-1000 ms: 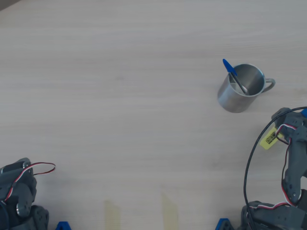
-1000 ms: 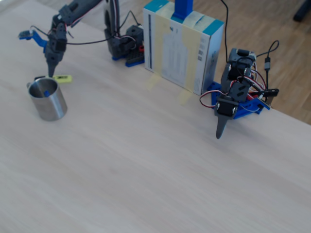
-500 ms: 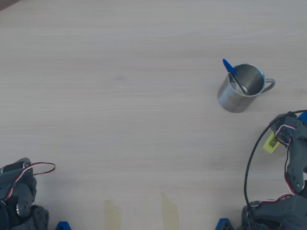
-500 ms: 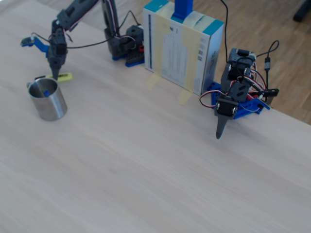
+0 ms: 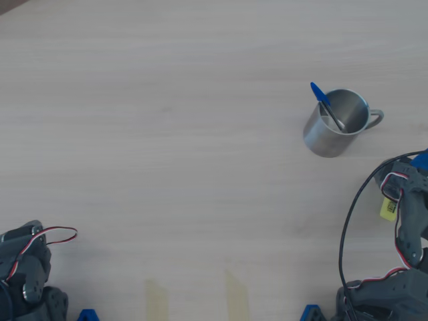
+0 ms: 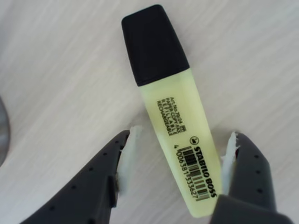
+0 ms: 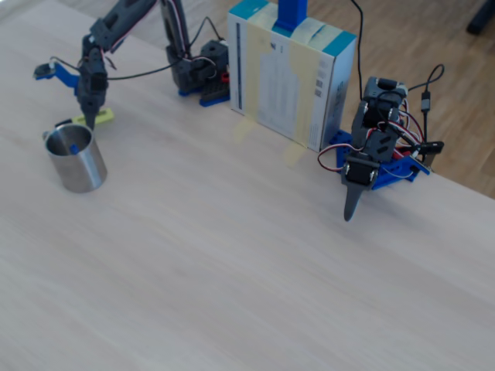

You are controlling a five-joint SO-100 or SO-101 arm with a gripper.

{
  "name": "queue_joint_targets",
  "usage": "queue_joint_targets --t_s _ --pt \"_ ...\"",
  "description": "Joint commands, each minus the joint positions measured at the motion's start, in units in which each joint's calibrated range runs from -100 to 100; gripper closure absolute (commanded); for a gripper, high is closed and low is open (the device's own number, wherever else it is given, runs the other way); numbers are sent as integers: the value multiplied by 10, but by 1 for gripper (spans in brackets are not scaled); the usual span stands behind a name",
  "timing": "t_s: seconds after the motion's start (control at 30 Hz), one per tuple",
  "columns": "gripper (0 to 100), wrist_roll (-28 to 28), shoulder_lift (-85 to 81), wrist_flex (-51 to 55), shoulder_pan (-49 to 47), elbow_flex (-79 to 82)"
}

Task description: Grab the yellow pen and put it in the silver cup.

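yellow pen (image 6: 178,126) flat on table, between open end effector (image 6: 180,156) fingers

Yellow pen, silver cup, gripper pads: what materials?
Yellow pen: looks like matte pale-yellow plastic with a black plastic cap and printed barcode. Silver cup: brushed steel by its dull metallic sheen. Gripper pads: white, ragged-edged, probably foam or tape.

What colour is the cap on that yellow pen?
Black. The cap on the yellow pen shows best in the wrist view.
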Motion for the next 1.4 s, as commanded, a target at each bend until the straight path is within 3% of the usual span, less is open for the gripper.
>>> queue_joint_targets --t_s 0.0,0.77,1.0,1.37 --pt "71 1 -1 -6 -1 -23" --pt "71 3 18 -6 4 -15" --pt "82 3 17 -6 4 -15" --pt "82 3 12 -5 4 -15"
